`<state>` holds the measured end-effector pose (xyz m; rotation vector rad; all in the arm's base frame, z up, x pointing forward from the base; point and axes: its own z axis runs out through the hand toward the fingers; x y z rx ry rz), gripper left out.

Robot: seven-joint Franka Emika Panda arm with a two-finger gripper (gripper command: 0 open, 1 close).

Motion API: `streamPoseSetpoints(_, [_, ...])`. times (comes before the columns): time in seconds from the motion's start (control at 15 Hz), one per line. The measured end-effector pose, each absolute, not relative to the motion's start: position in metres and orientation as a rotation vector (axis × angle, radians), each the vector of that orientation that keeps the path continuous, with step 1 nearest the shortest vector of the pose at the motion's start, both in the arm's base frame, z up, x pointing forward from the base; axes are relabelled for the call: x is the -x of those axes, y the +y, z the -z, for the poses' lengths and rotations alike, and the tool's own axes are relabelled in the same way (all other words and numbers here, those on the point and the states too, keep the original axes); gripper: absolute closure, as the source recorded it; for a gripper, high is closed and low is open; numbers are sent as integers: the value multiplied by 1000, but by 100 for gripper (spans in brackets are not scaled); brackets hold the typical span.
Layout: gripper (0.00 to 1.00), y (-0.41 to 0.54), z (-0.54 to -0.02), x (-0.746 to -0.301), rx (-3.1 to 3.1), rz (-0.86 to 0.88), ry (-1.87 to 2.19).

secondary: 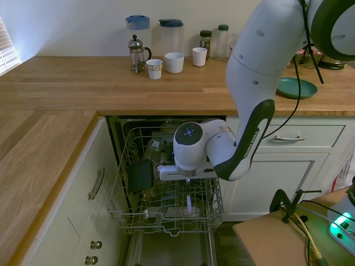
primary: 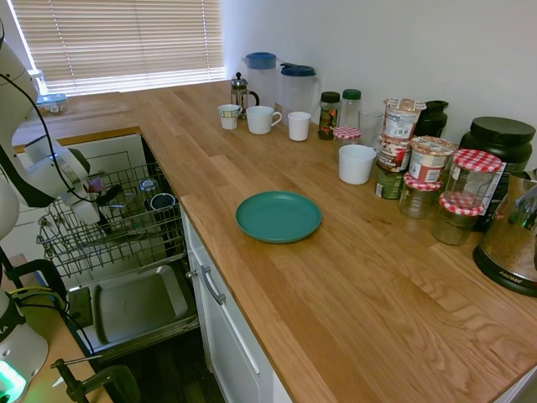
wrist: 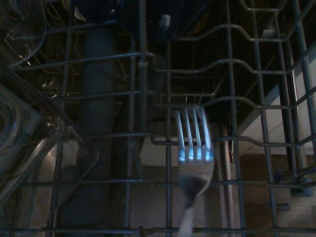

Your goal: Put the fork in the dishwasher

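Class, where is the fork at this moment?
The fork hangs below the arm's wrist, down among the wires of the dishwasher rack; the wrist view shows its tines against the grid.

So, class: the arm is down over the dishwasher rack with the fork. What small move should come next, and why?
Probably lower a little further, then let go. The fork hangs with its tines just above the rack's wires, and the gripper is already low inside the rack, so little drop remains.

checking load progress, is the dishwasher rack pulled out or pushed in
Pulled out. The wire rack sits forward over the lowered door panel, outside the dishwasher opening, with the arm reaching down into it.
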<state>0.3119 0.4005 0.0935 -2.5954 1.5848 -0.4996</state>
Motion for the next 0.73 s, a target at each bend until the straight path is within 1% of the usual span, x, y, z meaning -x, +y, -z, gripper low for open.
streamPoseSetpoints(0.13, [0, 399, -100, -315, 2585, 508, 1588])
streamPoseSetpoints(0.27, [0, 398, -118, -312, 2574, 521, 1585])
streamPoseSetpoints(0.73, [0, 412, -235, -278, 2560, 634, 1559])
